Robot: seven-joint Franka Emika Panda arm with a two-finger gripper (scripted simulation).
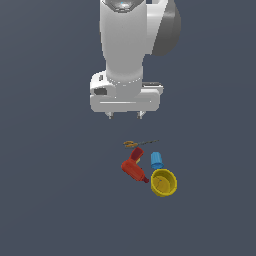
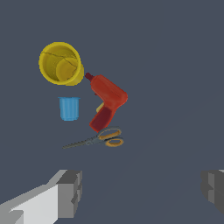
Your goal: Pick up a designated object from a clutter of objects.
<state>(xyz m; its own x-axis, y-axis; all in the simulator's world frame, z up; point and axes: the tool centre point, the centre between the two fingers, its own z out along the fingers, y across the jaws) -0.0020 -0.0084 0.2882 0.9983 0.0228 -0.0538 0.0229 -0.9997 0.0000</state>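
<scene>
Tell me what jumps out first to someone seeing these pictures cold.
The big white arm hanging from the top of the exterior view, its gripper with jaws spread wide and nothing between them, above a dark floor. Below it sits a small bright huddle: the yellow cup standing upright at the near end, the red drill-shaped tool beside it, the smaller blue cup just behind, and thin scissors farthest back.

Arm vertical, gripper jaws wide apart

no readable text, no labels, no brands, no numbers
</scene>
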